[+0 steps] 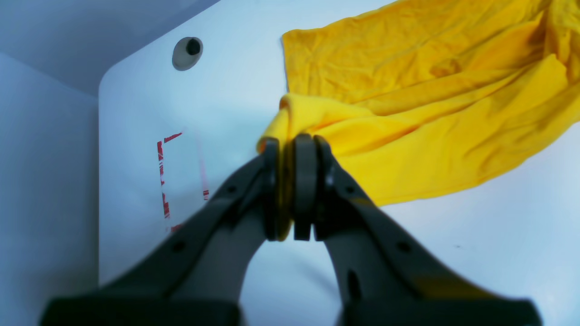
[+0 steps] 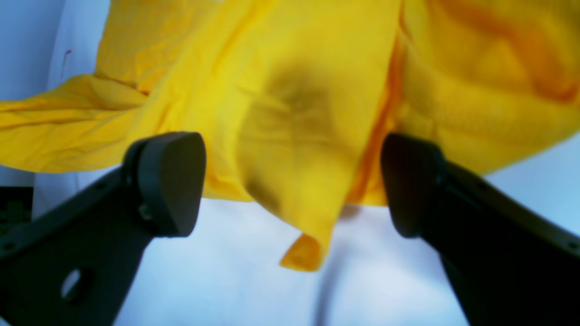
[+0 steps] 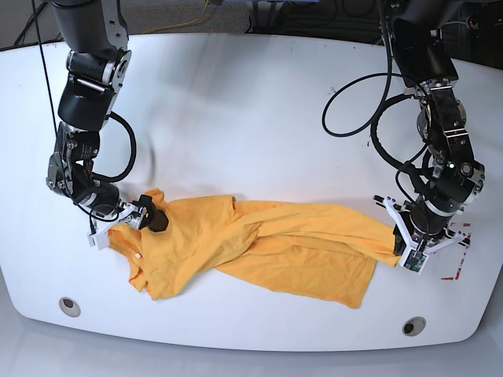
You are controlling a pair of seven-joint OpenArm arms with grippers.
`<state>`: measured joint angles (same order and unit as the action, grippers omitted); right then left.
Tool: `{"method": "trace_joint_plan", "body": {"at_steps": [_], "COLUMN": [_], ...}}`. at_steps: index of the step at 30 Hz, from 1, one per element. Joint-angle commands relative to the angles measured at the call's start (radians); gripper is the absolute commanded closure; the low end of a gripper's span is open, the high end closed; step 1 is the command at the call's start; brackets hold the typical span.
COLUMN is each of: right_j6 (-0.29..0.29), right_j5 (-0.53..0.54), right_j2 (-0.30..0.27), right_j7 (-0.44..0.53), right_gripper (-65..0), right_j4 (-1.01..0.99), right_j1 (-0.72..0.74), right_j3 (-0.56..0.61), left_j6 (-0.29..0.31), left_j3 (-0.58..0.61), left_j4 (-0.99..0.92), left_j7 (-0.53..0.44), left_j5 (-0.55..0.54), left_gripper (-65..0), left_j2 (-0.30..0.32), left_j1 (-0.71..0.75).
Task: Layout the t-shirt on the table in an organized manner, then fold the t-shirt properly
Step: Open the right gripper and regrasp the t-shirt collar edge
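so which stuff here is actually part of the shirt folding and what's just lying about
Part of the job:
- t-shirt
- table
- left claw, shut on the t-shirt
- right claw, open over it

Just there:
- red tape outline
- grey grommets

dark floor (image 3: 196,17) is showing beyond the far edge of the white surface in the base view — a yellow cable (image 3: 185,22) and some black cables (image 3: 314,12) are lying across it. in the left wrist view a pale grey-blue floor (image 1: 41,181) is showing below the rounded corner. lighting is coming across even and bright — only soft glare, no hard shadows.
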<state>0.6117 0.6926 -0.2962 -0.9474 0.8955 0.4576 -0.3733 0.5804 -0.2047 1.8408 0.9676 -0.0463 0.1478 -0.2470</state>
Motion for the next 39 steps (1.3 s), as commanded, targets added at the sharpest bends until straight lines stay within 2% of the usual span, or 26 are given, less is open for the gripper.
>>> {"method": "trace_joint_plan", "body": {"at_steps": [1, 18, 26, 34, 39], "right_j6": [0.007, 0.007, 0.007, 0.007, 0.007], "right_j5": [0.023, 0.032, 0.032, 0.032, 0.032], "right_j2": [-0.016, -0.001, 0.021, 0.045, 0.050], "right_j7": [0.029, 0.028, 0.028, 0.014, 0.012], "right_gripper": [-57.3, -54.8, -36.7, -29.4, -17.0], "right_j4": [0.014, 0.014, 0.014, 0.015, 0.020], "right_j1": [0.028, 0.028, 0.028, 0.033, 0.036], "right_j3": [-0.003, -0.003, -0.003, -0.003, -0.003], "left_j6": [-0.001, -0.001, -0.001, -0.001, -0.001], "left_j3": [-0.002, -0.002, -0.002, -0.002, -0.002], "left_j4": [0.018, 0.018, 0.017, 0.017, 0.017], "left_j7": [-0.026, -0.026, -0.026, -0.028, -0.028], "left_j5": [-0.008, -0.008, -0.008, -0.008, -0.008], "left_gripper": [-3.2, -3.2, -3.2, -3.2, -3.2], "left_j2": [0.008, 0.008, 0.008, 0.008, 0.008], "left_j1": [-0.024, -0.024, -0.024, -0.024, -0.024]}}
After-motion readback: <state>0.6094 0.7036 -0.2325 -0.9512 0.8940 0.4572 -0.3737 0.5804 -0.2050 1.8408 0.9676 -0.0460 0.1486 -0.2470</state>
